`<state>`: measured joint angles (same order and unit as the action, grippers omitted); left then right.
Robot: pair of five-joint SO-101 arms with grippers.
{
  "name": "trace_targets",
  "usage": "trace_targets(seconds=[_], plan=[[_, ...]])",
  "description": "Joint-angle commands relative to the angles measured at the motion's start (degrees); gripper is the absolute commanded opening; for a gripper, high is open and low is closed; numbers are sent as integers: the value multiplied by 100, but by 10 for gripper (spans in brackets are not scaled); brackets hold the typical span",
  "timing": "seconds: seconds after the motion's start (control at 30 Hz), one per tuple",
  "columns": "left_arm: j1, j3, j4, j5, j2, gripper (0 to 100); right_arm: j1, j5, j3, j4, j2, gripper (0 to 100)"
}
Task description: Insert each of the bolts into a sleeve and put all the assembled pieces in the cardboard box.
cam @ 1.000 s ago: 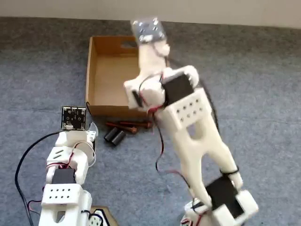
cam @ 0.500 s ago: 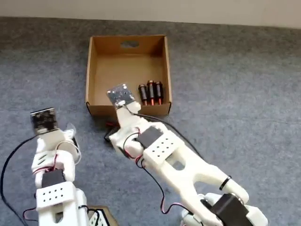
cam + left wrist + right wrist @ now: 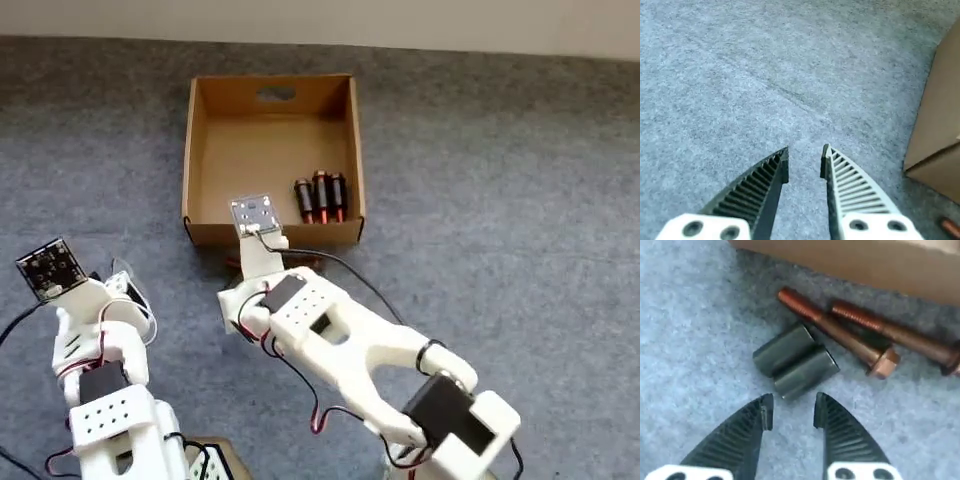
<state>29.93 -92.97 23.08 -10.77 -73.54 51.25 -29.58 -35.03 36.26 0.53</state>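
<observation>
Two short dark metal sleeves (image 3: pixel 795 361) lie side by side, touching, on the carpet just outside the near wall of the open brown cardboard box (image 3: pixel 188 160), with two copper-coloured hex-head bolts (image 3: pixel 832 330) just beyond them, close against that wall. Three assembled pieces (image 3: pixel 321 197) already stand in a row in the box's near right corner. The right gripper (image 3: pixel 790 412) hangs just short of the nearer sleeve, empty, its jaws only narrowly parted. The left gripper (image 3: pixel 805 162) is likewise empty and narrowly parted, over bare carpet beside the box's corner. The likely trouble is in the pickup: the gap looks only a little wider than a sleeve, so coming down off-centre could knock the sleeve and set it rolling. Because the pair touch, a closing jaw may also pinch both or push one into the bolts. Everything rests on a grey short-pile carpet (image 3: pixel 520 170), with a strip of pale wall (image 3: pixel 400 20) along its far edge.
</observation>
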Motion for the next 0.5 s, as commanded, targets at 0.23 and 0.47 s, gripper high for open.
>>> trace_targets(seconds=[0.23, 0.47], plan=[[57, 224, -114, -26, -110, 130, -488, -747, 998, -75, -769, 135], [57, 224, -114, -26, -110, 130, -462, -818, 1604, -48, -1640, 135]])
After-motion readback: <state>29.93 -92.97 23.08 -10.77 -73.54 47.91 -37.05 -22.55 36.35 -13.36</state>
